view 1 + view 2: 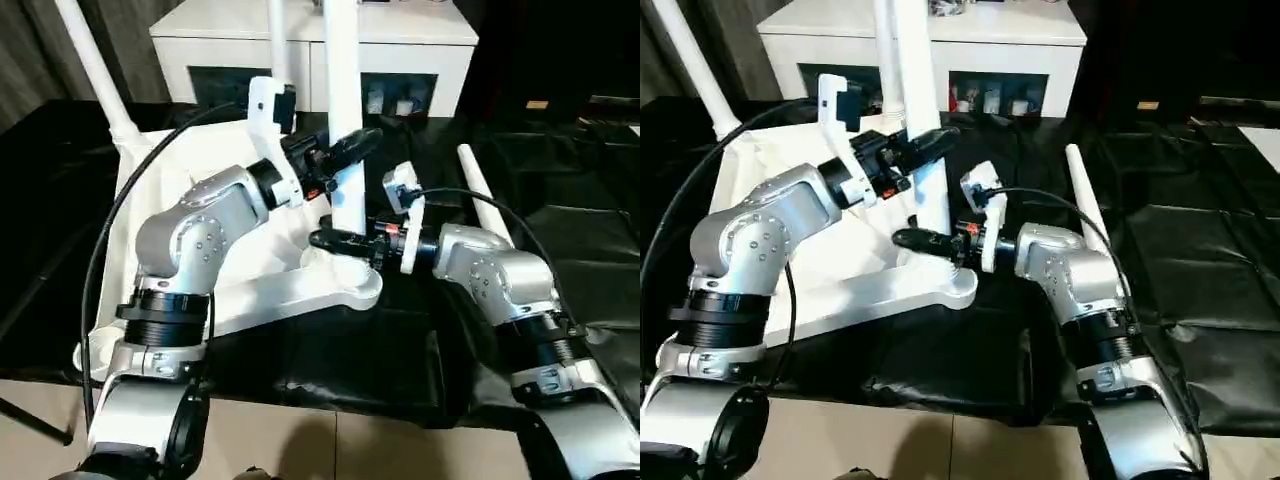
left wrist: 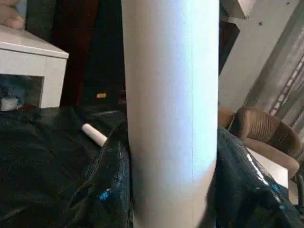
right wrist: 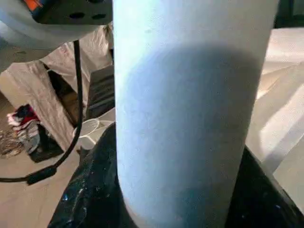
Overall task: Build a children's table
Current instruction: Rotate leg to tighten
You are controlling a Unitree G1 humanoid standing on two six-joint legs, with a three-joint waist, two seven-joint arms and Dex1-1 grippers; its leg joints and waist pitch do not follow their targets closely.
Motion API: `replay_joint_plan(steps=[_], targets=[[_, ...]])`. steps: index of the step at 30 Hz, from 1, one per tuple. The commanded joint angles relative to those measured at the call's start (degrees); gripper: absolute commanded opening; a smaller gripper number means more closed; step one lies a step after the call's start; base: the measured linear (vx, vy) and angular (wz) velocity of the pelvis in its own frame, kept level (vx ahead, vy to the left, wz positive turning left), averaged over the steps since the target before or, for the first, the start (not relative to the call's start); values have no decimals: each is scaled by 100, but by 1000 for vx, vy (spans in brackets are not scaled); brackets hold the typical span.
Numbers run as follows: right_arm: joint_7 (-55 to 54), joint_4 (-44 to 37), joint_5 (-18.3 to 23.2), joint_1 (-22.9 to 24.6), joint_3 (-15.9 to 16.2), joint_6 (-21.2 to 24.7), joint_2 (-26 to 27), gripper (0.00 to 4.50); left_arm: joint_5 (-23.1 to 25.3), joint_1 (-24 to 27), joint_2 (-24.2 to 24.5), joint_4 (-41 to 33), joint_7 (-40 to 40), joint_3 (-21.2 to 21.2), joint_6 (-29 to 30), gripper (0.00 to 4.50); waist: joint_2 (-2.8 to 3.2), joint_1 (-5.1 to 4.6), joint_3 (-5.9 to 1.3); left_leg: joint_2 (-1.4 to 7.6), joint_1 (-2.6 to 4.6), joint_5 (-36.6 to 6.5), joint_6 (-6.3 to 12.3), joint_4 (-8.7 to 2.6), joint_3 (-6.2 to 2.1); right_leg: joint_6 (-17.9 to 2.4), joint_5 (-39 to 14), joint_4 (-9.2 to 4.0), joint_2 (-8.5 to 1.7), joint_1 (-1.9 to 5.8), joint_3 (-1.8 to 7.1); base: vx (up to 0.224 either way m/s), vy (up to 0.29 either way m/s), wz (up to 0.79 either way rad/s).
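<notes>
- Two silver forearms reach forward over the bench (image 1: pixel 330 370), which is draped in black sheeting.
- On the sheeting lies the white tabletop (image 1: pixel 270 290), underside up; in front of its near rounded corner an upright leg (image 1: pixel 343 120) is held in the air.
- Low on that leg, the right hand (image 1: pixel 330 240) comes in from the right with its black fingers closed round the tube; the right wrist view looks straight at the white tube, so close that the fingers themselves cannot be made out there.
- Higher on the same leg, the left hand (image 1: pixel 352 150) has its black fingers at either side of the tube, but I cannot tell whether they are pressing it or just short of it.
- To the right, a loose leg (image 1: pixel 487 200) lies on the black sheeting, well apart from the tabletop; part of it is hidden behind the right forearm.
- At the tabletop's far left corner another leg (image 1: pixel 95 65) stands tilted, its top cut off by the picture's edge.
- One more leg (image 1: pixel 279 45) rises behind the left hand; its lower end is hidden.
- Farthest back stands a white cabinet (image 1: pixel 400 45) with dark glass doors; small items behind the glass are too dim to name.
</notes>
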Motion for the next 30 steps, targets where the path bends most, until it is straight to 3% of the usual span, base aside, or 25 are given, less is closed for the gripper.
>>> replay_joint_plan(steps=[1,3,5,6,10,14,18,21,23,30], targets=[[-72,-79,-32,-39,-55,-184,28,193,146,-11,20,0,196,52,-3,192,-69,-2,-446,315,136,-775,141,-445,-175,-1328,-867,-346,-355,322,249,0,0,0],[-97,-59,-20,-44,-76,-185,46,193,93,-1,5,-12,181,87,47,188,-70,-10,-443,310,132,-760,164,-444,-176,-1346,-832,-342,-350,328,248,0,0,0],[-94,-57,-1,-45,-85,-196,62,249,-83,34,16,-58,61,119,183,188,-61,-12,-444,311,139,-779,165,-442,-173,-1361,-859,-342,-353,324,248,0,0,0],[-26,-67,69,-39,-129,-199,85,249,-364,106,120,-135,-359,65,429,188,-78,-17,-446,312,139,-779,172,-443,-172,-1362,-856,-345,-349,324,247,0,0,0],[304,-168,267,-8,-132,-79,29,290,-875,253,365,-322,-1363,-85,731,185,-53,-26,-442,315,133,-778,210,-450,-171,-1412,-868,-320,-342,324,241,0,0,0],[1315,-558,525,130,215,329,-376,312,-1305,400,956,-578,-3018,-422,925,185,-16,-3,-429,330,159,-839,234,-460,-156,-1417,-911,-307,-303,298,234,0,0,0],[1817,-752,486,233,499,365,-661,348,-1475,289,1128,-425,-3451,-393,1117,185,-6,32,-414,328,177,-1087,59,-474,-157,-1398,-1142,-336,-325,290,248,0,0,0],[2039,-805,476,273,619,386,-779,351,-1463,247,1217,-377,-3661,-454,1118,185,-16,34,-394,331,184,-1329,-66,-501,-172,-1315,-1442,-365,-344,294,265,0,0,0],[2259,-860,535,303,697,473,-866,327,-1449,176,1254,-283,-3805,-475,1061,185,-26,36,-398,328,182,-1323,-84,-499,-177,-1273,-1511,-375,-355,311,271,0,0,0],[2383,-933,707,305,741,705,-906,281,-1380,84,1291,-119,-3993,-510,980,185,-15,37,-429,325,164,-1060,2,-470,-173,-1419,-1094,-331,-345,322,259,0,0,0]])
